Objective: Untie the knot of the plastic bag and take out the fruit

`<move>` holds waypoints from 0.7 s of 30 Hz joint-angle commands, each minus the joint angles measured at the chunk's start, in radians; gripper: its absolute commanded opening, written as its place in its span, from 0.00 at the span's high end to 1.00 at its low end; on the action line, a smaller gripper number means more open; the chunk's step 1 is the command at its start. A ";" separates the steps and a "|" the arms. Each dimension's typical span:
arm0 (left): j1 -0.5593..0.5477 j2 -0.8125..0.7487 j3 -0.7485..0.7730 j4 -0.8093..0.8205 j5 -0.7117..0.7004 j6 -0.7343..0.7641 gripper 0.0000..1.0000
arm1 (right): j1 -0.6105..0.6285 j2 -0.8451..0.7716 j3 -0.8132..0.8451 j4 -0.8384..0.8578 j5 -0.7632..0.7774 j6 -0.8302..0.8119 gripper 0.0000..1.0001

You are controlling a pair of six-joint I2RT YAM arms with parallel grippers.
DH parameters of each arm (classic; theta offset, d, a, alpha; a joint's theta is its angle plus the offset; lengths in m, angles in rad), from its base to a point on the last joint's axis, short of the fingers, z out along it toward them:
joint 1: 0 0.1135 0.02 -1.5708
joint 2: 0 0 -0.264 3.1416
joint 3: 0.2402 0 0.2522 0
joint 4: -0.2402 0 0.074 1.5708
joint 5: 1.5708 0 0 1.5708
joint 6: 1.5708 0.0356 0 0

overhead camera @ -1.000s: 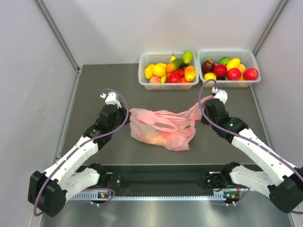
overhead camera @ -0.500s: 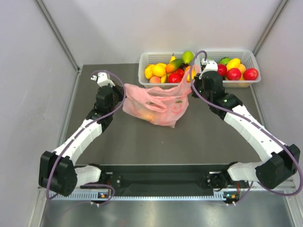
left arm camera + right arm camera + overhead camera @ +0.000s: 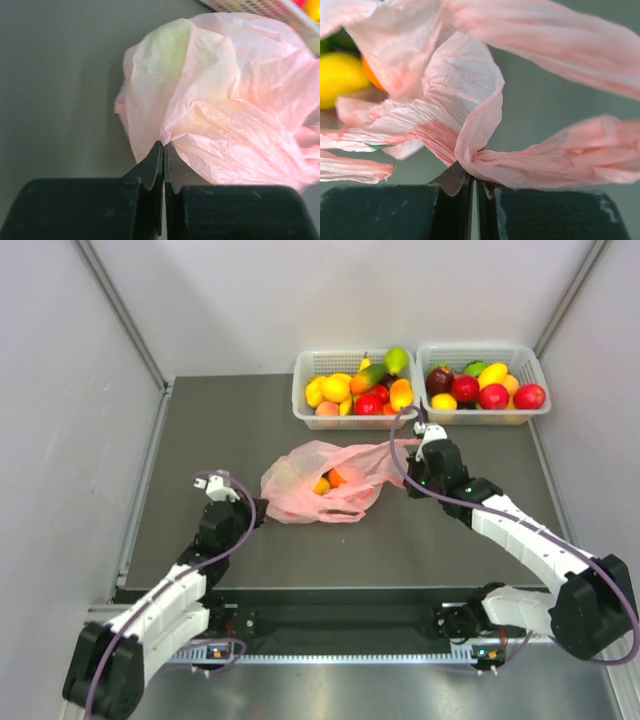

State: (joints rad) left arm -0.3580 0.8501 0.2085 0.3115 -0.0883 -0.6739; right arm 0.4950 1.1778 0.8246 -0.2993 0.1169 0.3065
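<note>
The pink plastic bag (image 3: pixel 295 480) lies mid-counter (image 3: pixel 220 420), its mouth gaping, with orange fruit (image 3: pixel 338 478) showing inside. The left gripper (image 3: pixel 163 152) is pinched tight on the bag's left end. The right gripper (image 3: pixel 471 175) is clamped on a stretched strip of film at its right.

place: robot lab test cell | plain white panels (image 3: pixel 70 440) are enclosing a dark tabletop (image 3: pixel 220 420) | a metal rail (image 3: pixel 340 657) is carrying two robot arms (image 3: pixel 530 545) near | white baskets (image 3: pixel 356 422) are sitting far right
</note>
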 commanded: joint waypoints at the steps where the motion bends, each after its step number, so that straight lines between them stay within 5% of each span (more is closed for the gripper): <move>1: -0.018 -0.169 -0.011 -0.056 0.082 -0.058 1.00 | -0.007 -0.086 -0.041 0.029 -0.022 0.022 1.00; 8: -0.064 -0.429 0.026 -0.338 0.294 -0.121 0.94 | -0.006 -0.135 -0.081 0.012 -0.008 0.026 1.00; 11: -0.075 -0.465 0.090 -0.455 0.294 -0.105 0.57 | -0.006 -0.145 -0.087 0.006 -0.003 0.020 1.00; 12: -0.075 -0.465 0.115 -0.488 0.285 -0.089 0.18 | -0.006 -0.148 -0.093 0.005 -0.003 0.017 1.00; 13: -0.075 -0.454 0.173 -0.517 0.271 -0.079 0.04 | -0.006 -0.152 -0.094 0.002 -0.003 0.013 1.00; 21: -0.075 -0.203 0.591 -0.709 0.153 0.139 0.01 | -0.006 -0.161 -0.076 -0.014 -0.026 -0.010 1.00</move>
State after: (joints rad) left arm -0.4316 0.5365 0.6460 -0.3435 0.0971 -0.6689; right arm 0.4950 1.0405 0.7322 -0.3294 0.1066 0.3119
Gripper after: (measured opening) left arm 0.990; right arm 0.006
